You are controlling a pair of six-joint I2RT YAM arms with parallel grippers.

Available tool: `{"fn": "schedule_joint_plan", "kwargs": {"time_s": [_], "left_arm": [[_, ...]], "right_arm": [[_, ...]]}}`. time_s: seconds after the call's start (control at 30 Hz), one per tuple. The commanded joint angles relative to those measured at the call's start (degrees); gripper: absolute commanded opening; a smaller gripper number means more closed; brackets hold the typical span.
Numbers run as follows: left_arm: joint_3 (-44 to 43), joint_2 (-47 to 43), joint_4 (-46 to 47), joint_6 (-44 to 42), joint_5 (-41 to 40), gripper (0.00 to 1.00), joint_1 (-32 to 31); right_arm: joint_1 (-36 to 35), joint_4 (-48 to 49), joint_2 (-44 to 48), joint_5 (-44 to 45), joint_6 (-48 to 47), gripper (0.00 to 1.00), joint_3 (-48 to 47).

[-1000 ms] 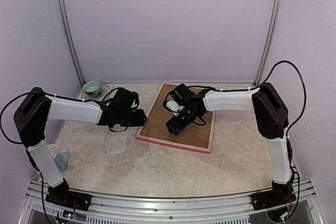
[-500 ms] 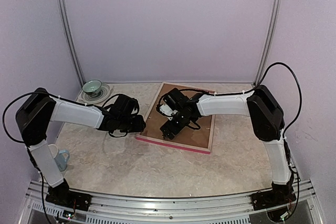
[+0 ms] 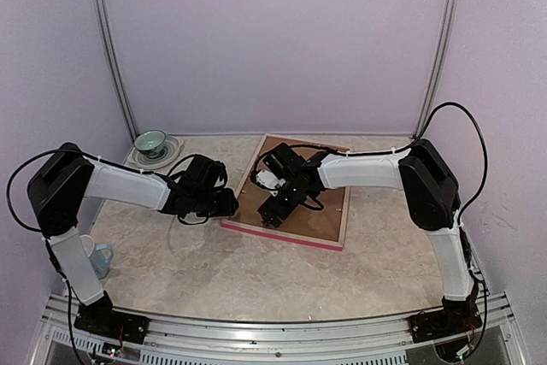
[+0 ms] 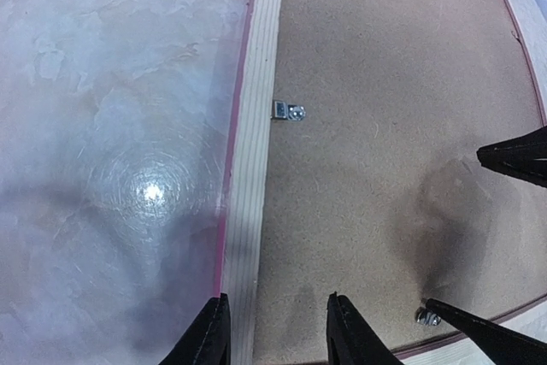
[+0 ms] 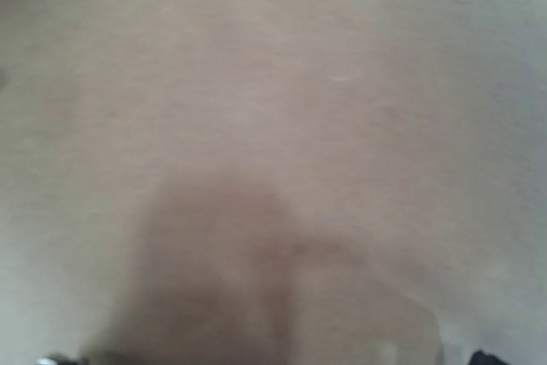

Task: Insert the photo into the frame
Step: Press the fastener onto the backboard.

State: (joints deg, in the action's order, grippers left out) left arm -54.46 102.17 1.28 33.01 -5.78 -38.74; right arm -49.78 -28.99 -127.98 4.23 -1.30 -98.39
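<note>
**Frame face down, board in place, photo out of sight**

The photo is not seen in any view; whether it already lies under the brown backing board (image 4: 385,83) cannot be told. The frame (image 4: 255,126) is laid face down near the middle of the table (image 4: 111,83), its pale wood rail uppermost and its pink edge showing at the side. The board is seated inside the rails.

The left gripper (image 4: 277,298) is held over the frame's left rail, with one finger outside by the pink edge and the other over the board. Its jaws are part-way apart and nothing is seen clamped between them. The right gripper (image 3: 272,211) is spread wide and set low over the board, with nothing held.

The step is judged to be fixing the board. It would be done well if the board were pressed flat by the right gripper while the rail is steadied by the left, so that the frame is not pushed across the smooth table. The small metal tab (image 4: 289,111) on the rail should be turned gently, without the board being levered up.
</note>
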Motion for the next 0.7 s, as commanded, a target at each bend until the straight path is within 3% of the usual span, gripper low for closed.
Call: {"fn": "schedule_joint_plan", "kwargs": {"time_s": [0.0,0.67], "left_arm": [[0.84,1.01,1.45,0.19,0.81,0.39,-0.28],[1.46,1.01,1.97,0.34,1.0,0.38,-0.37]], "right_arm": [[-1.2,-0.39,0.34,-2.79,-2.8,0.99,1.98],[-1.2,-3.81,-0.53,-4.11,-6.32,0.99,3.98]]}}
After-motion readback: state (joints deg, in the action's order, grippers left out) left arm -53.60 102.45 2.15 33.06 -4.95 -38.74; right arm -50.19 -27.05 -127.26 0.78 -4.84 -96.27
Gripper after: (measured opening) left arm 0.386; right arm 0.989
